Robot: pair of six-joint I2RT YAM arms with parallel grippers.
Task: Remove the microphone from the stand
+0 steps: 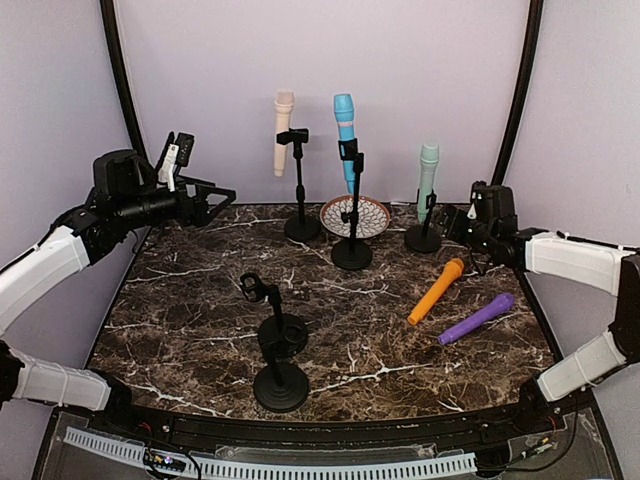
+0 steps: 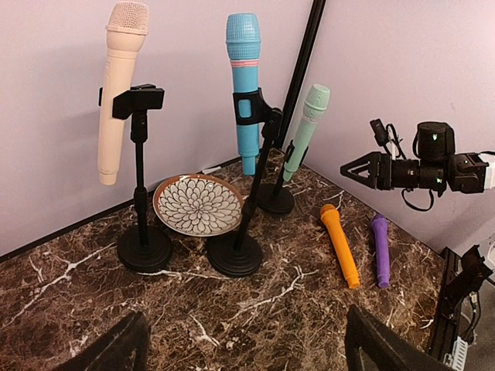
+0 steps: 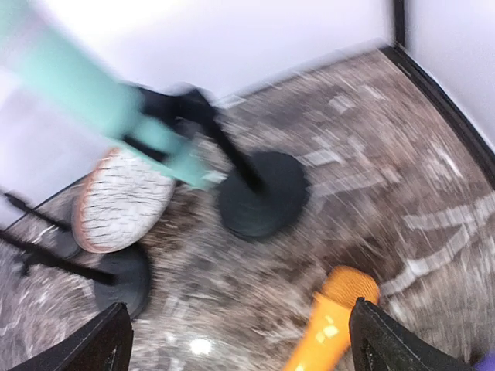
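left end effector (image 1: 215, 199) raised, right end effector (image 1: 447, 222) lower, both jaws wide

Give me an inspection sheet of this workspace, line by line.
Surface: dark marbled table, no spills seen.
Job's things: cream microphone, blue microphone and mint microphone each clipped in a stand; orange microphone and purple microphone lie loose at right; two empty stands at front.
Clutter: patterned plate behind the blue microphone's stand.
Pincers: left pincer open, raised at left, holding nothing; right pincer open beside the mint microphone's stand, holding nothing.
Cables: black loop at the right wrist.
Surroundings: pale walls, black curved poles.
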